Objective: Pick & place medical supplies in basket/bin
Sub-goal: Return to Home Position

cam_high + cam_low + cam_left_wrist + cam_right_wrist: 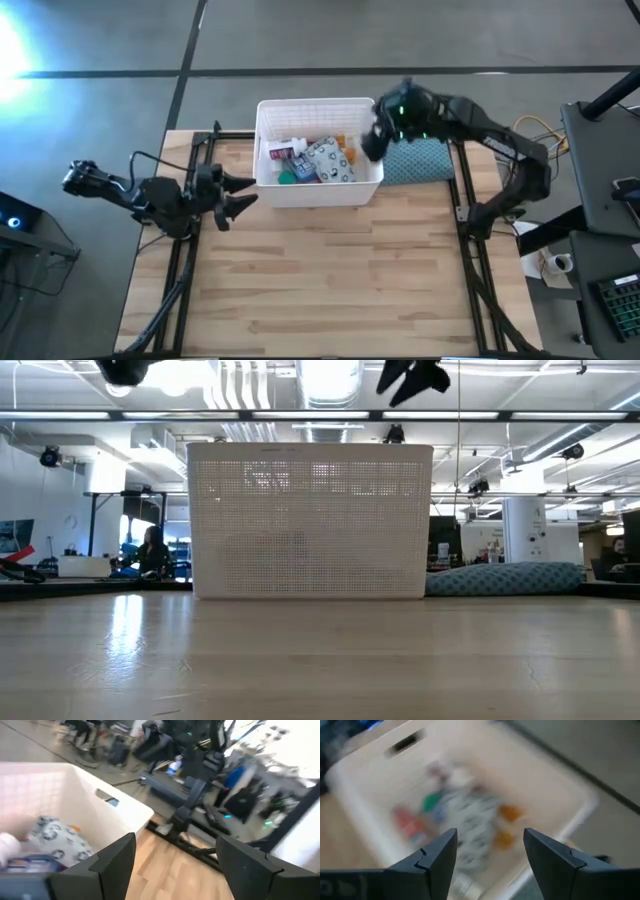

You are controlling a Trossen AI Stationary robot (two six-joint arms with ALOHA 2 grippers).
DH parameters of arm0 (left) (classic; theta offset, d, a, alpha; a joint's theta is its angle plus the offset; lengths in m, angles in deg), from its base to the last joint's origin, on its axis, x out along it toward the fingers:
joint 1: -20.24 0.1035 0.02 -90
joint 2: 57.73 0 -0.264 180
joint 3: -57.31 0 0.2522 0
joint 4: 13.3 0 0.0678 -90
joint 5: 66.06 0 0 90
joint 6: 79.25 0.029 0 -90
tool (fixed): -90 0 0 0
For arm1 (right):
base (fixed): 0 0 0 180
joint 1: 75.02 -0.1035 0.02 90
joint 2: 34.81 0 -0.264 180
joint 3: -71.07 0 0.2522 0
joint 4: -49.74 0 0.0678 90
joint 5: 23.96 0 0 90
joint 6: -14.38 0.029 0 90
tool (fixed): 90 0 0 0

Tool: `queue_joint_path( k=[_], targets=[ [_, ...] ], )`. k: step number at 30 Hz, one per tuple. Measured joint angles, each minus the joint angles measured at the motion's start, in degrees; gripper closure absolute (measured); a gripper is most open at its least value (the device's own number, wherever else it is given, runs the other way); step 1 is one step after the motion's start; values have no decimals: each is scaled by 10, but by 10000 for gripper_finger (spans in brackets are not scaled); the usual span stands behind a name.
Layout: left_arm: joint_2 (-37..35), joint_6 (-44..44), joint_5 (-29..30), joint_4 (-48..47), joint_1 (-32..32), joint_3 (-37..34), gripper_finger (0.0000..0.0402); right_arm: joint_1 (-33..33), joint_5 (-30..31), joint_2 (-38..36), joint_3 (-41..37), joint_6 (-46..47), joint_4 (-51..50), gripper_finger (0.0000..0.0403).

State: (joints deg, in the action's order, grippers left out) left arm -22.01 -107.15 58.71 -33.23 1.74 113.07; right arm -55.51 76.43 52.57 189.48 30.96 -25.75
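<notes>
The white latticed basket (268,112) stands at the table's far middle. In it lie the medical supplies: a grey-white packet (330,160), a red-and-white bottle (283,150), a green bit (287,177) and orange bits (348,150). My right gripper (372,140) hovers open and empty above the basket's right rim; its wrist view looks down on the blurred packet (470,825) and the green bit (432,800). My left gripper (240,195) is open and empty in the air beside the basket's near-left corner, with the basket (75,785) and packet (57,840) in its wrist view.
A blue-teal textured pad (415,160) lies flat on the table against the basket's right side, seen also in the low view as the pad (505,577). Black frame rails (190,240) run along the table's left and right edges. Bare wood (320,280) fills the near half.
</notes>
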Motion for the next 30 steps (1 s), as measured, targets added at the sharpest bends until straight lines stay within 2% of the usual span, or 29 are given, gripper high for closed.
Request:
queue_joint_path(
  k=[2,5,10,12,14,17,21,25,30],
  targets=[
    [-25,1,-21,56,1,-48,146,-19,-45,-16,-19,-18,-1,183],
    [-62,29,-55,135,11,-120,146,-40,-151,-53,-59,-55,26,183],
    [-88,43,-137,257,51,-215,146,-63,-270,-133,-167,-46,182,183],
    [-86,48,-173,296,66,-232,146,-64,-322,-164,-219,-37,243,183],
    [-80,51,-185,302,79,-235,146,-62,-358,-197,-267,-21,303,183],
    [-79,50,-196,298,96,-236,146,-62,-360,-247,-334,3,340,183],
    [-89,45,-245,254,125,-236,146,-69,-365,-311,-417,34,378,183],
    [-161,43,-241,142,137,-225,146,-81,-364,-389,-488,65,436,183],
    [-247,48,-237,110,137,-227,146,-96,-363,-472,-553,74,503,183]
  ],
)
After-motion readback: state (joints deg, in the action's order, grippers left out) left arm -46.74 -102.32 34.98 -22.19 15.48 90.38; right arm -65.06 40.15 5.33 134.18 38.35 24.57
